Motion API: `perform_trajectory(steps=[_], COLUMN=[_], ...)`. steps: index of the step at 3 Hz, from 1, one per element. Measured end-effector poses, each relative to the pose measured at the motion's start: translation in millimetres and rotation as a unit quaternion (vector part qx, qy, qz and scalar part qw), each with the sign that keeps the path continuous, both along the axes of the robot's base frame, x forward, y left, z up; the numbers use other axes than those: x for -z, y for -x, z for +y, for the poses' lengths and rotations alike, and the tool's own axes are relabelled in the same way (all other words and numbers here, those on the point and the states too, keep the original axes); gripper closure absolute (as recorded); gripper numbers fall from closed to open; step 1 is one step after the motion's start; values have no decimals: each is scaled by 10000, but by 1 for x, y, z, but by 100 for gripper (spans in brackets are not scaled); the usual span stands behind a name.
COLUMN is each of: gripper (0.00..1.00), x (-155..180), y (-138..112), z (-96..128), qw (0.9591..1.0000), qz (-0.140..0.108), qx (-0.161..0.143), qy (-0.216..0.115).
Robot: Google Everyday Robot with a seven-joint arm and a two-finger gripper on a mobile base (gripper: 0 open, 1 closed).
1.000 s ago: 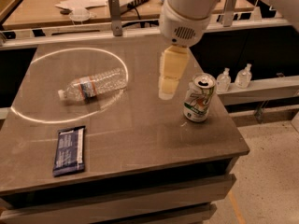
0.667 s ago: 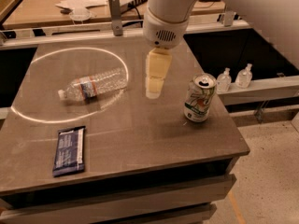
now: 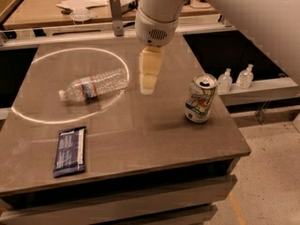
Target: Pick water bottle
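1. Now my end effector (image 3: 148, 86) hangs above the middle of the bench (image 3: 154, 135), pointing down and touching nothing. From this angle I cannot tell whether it is apart or together.
2. Over the last second it has slid left, away from the soda can (image 3: 200, 100) and toward the water bottle (image 3: 93, 86). I read that as my approach lining up on the right target.
3. The water bottle lies on its side just left of my end effector. Its white cap points to the left front, and it has not moved.
4. I judge the pick barely begun: I need more leftward travel, then a descent across the bottle's ribbed body.
5. The can stands upright to my right, well apart from the bottle.
6. A dark snack bar (image 3: 69, 151) lies flat near the front left edge, and it too is out of my path.
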State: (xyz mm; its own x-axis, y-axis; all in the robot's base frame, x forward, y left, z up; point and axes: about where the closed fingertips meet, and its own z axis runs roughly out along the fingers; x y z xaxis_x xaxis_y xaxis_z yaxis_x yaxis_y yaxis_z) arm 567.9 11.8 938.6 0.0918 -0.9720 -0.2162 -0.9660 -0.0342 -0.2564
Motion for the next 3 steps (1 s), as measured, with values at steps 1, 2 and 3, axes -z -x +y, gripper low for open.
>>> perform_trajectory(steps=[1,2,3], gripper=[0,0,0], x=[8,28,57], y=[-15,-26,-45], z=[16,39,67], qw=[9997,9984,9965], qz=[4,284,638], qx=[-238,-439,-486], qy=[-51,-203,-217])
